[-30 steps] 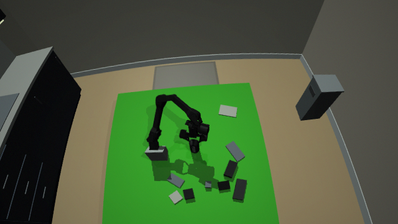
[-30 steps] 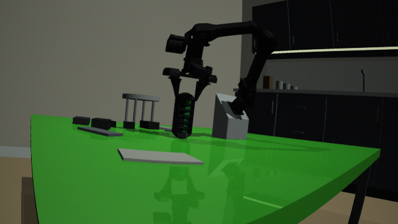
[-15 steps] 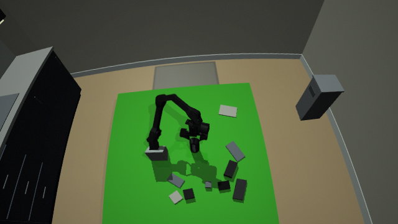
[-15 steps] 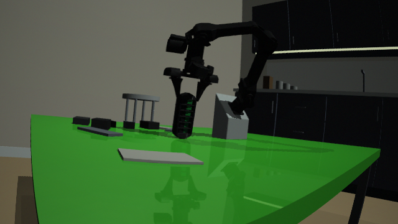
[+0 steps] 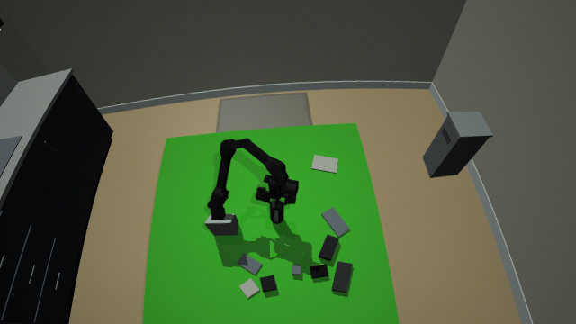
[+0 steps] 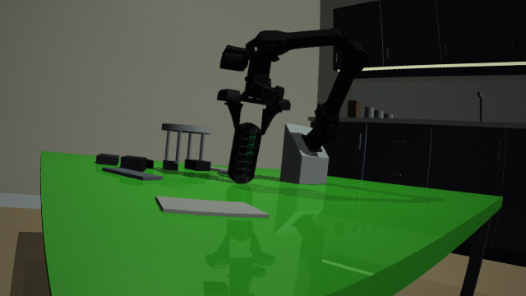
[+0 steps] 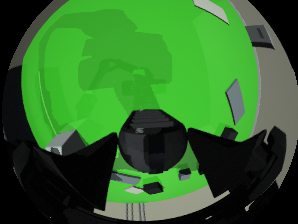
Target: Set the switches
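The jaws, set fairly wide, gripped the controller unit [image 5: 276,213] [image 6: 244,153] [image 7: 153,150] endwise over the green surface [image 5: 193,279] [image 6: 123,247] [image 7: 200,75], its long axis slightly off vertical.

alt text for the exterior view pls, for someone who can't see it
A black robot arm's gripper holds the dark controller unit on end, its switches facing sideways, over a green bench. A pale flat panel lies in front.

The glossy green rectangular worktop [image 5: 189,288] [image 6: 329,247] [image 7: 200,65] is carrying a flat pale grey rectangular plate [image 5: 325,164] [image 6: 209,206] [image 7: 212,10], lying well apart from a cluster of dark blocks [image 5: 342,276] [image 6: 133,163] [image 7: 153,188].
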